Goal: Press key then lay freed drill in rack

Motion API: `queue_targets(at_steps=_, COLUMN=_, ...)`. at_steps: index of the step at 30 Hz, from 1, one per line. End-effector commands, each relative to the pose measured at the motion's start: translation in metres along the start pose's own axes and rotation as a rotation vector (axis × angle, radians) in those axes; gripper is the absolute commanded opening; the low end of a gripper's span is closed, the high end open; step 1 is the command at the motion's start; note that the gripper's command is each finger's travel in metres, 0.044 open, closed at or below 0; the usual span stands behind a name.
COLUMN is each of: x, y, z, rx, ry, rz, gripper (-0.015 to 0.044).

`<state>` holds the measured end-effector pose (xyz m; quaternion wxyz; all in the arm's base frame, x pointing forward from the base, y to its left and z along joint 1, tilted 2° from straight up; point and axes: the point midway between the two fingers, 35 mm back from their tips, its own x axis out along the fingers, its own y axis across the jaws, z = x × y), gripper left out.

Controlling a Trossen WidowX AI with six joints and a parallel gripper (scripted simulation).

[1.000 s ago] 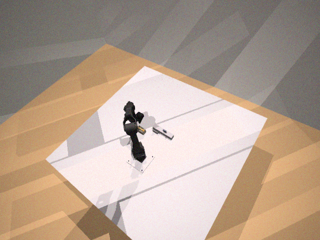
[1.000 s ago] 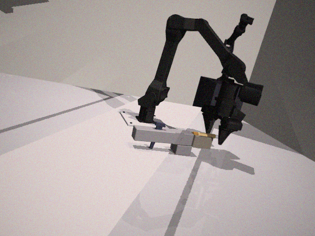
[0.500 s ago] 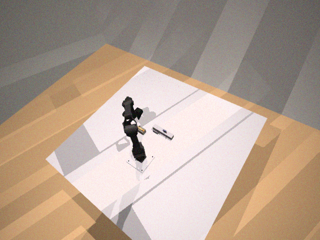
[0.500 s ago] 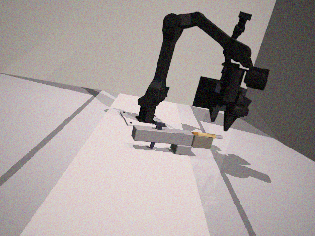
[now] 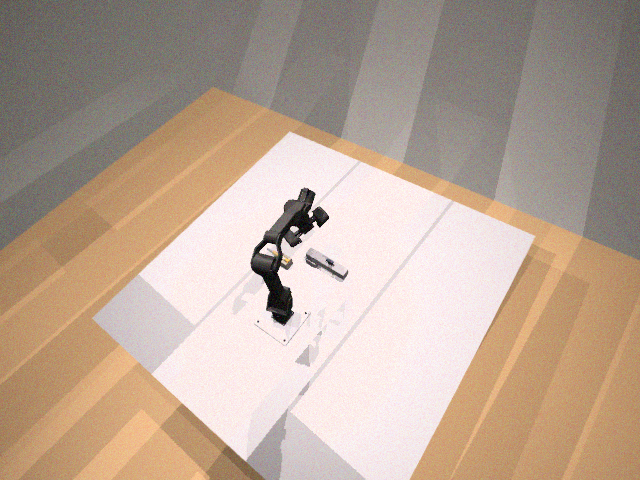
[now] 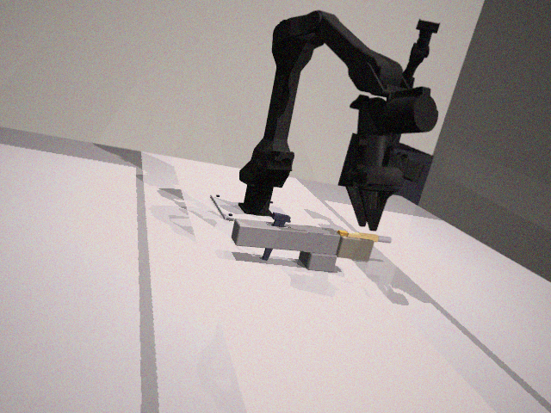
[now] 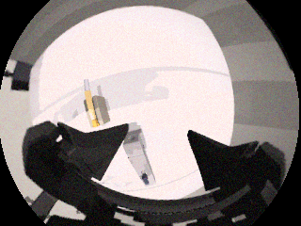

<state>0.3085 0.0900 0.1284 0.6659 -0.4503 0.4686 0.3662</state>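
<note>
Yellow tool: long axis near-parallel to grey bar, pale tip facing away | fingers: apart, empty

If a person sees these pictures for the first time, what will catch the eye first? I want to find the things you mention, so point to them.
Probably the black arm (image 5: pixel 279 227) (image 6: pixel 284 89), arching above the white surface with its gripper (image 5: pixel 308 227) (image 6: pixel 368 227) (image 7: pixel 158 130) open and holding nothing. Next, the small yellow piece (image 5: pixel 285 259) (image 6: pixel 362 236) (image 7: pixel 90 104) by the tan block (image 5: pixel 287 261) (image 6: pixel 355 249) (image 7: pixel 101 110), and the long grey bar (image 5: pixel 336 268) (image 6: pixel 284 237) (image 7: pixel 138 154) with a dark blue pin (image 5: pixel 329 261) (image 6: pixel 280 218) (image 7: pixel 145 178) through it.
</note>
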Motion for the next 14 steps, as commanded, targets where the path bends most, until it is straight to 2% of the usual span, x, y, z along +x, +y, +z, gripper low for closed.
queue_targets(at_steps=1, x=-0.005, y=-0.040, z=-0.045, rx=0.088, ry=0.011, rz=-0.107, gripper=0.0440)
queue_targets(at_steps=8, x=-0.030, y=-0.095, z=-0.137, rx=0.249, ry=0.068, rz=-0.316, gripper=0.0440)
queue_targets(at_steps=14, x=-0.065, y=-0.117, z=-0.228, rx=0.376, ry=0.173, rz=-0.494, gripper=0.0440)
